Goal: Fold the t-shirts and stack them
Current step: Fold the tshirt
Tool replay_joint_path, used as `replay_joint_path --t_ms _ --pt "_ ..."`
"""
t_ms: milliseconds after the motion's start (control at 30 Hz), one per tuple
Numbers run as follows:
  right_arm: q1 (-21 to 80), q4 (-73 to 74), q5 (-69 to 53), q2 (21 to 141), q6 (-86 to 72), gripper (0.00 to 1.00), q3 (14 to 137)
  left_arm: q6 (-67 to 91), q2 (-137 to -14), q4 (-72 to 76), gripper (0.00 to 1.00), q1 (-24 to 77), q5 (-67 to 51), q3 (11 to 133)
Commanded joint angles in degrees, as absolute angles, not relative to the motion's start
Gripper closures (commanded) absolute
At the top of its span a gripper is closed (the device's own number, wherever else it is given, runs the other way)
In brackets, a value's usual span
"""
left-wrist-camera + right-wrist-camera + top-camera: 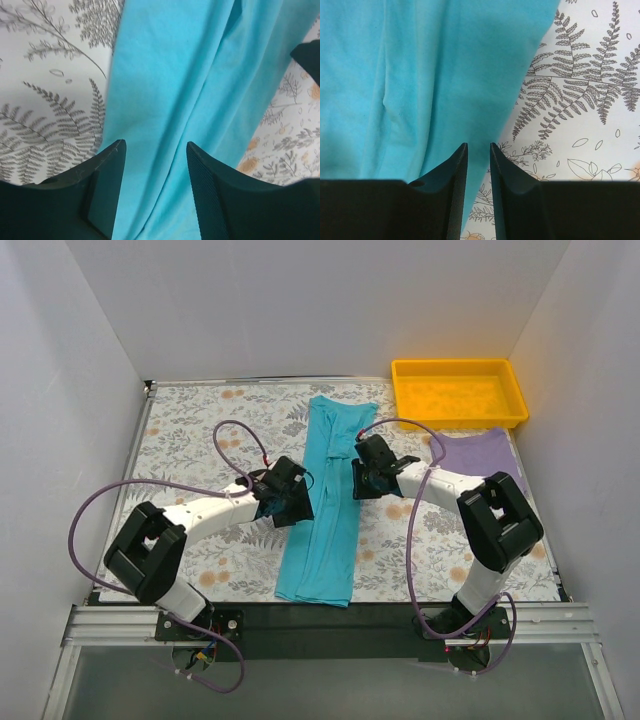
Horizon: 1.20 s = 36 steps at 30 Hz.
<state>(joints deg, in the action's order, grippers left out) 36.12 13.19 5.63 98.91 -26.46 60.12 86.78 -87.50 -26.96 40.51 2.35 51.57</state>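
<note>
- Centre of the top view: the teal t-shirt (330, 540) lies on the fern-print table (190, 430) as a long narrow strip, already folded lengthwise, running from mid-top to the lower edge.
- Right of frame: the lavender t-shirt (478, 452) sits below the yellow tray (460, 366), partly under my right arm and already folded.
- Left of the strip: my left gripper (285, 498) sits at the cloth's left edge; its wrist view shows the jaws spread, holding nothing, teal cloth beneath.
- Right of the strip: my right gripper (368, 478) meets the right edge; its jaws are nearly together over that edge, and I cannot tell whether cloth is pinched.
- Step, as I judge it: the crosswise fold of the teal strip.
- Next move calls for both grippers to pinch matching edges at one level, then carry them along the strip evenly.
</note>
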Motion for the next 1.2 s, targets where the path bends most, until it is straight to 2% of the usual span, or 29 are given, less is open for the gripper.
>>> replay_joint_path --t_ms 0,200,300,367,533,700,767,833,900,933,967,1033,1167 --pt "36.2 13.0 7.6 99.9 -27.8 0.73 60.1 83.9 -89.1 -27.7 0.52 39.7 8.4 54.6" --pt "35.1 13.6 8.5 102.8 -25.8 0.74 61.0 83.1 -95.1 -26.6 0.56 39.1 8.5 55.5" --pt "34.0 13.6 9.2 104.5 -24.3 0.79 62.1 84.1 -97.4 -26.0 0.57 39.1 7.0 55.7" --pt "33.1 13.9 11.0 106.2 -22.9 0.86 63.1 84.8 -98.3 -25.8 0.57 39.0 6.7 56.3" --pt "28.0 15.9 14.5 111.8 -18.6 0.97 70.4 87.4 -103.8 -26.0 0.58 38.5 5.2 61.4" --pt "24.1 18.5 14.3 115.0 -13.5 0.98 79.0 87.3 -108.1 -28.6 0.57 38.4 5.5 69.9" --pt "24.0 21.2 13.3 114.4 -13.0 0.94 81.2 87.4 -107.8 -30.0 0.55 38.3 6.0 70.6" --pt "24.2 22.9 10.5 111.1 -14.4 0.84 80.2 87.8 -106.2 -31.1 0.49 38.3 6.0 69.4" --pt "24.4 23.4 8.2 107.3 -16.3 0.73 74.7 88.8 -102.3 -32.2 0.41 38.3 5.1 66.2" --pt "25.1 23.3 7.7 102.9 -18.1 0.64 72.6 89.2 -100.7 -32.3 0.39 38.4 4.7 64.8" --pt "25.6 23.8 7.6 100.6 -19.0 0.61 68.2 89.6 -98.9 -32.6 0.36 38.5 4.3 63.0" --pt "27.3 24.6 6.4 94.2 -22.3 0.54 64.4 90.9 -92.6 -33.0 0.3 39.0 3.5 58.8" --pt "31.9 28.0 5.5 85.6 -28.8 0.52 56.7 92.5 -83.2 -35.3 0.27 41.1 3.3 53.8"
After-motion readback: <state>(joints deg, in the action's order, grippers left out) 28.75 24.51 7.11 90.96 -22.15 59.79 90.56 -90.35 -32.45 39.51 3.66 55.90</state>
